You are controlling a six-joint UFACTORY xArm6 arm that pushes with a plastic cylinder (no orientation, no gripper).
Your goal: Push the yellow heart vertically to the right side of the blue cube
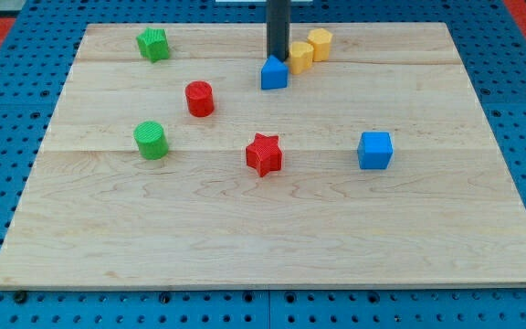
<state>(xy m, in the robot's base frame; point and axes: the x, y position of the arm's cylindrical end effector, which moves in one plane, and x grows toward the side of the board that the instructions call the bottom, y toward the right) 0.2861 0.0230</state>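
The yellow heart [301, 57] lies near the view's top, a little right of centre. It touches a second yellow block [320, 42] up and to its right. The blue cube [374, 150] sits far lower, at the view's right of centre. My tip [278, 58] is down on the board, right against the heart's left side. It is just above a blue block with a pointed top [274, 74]. The rod hides part of the heart's left edge.
A red cylinder [199, 98] and a red star [264, 153] lie left of the blue cube. A green star-like block [153, 43] is at the top left and a green cylinder [151, 140] at the left. The wooden board [263, 247] rests on a blue pegboard.
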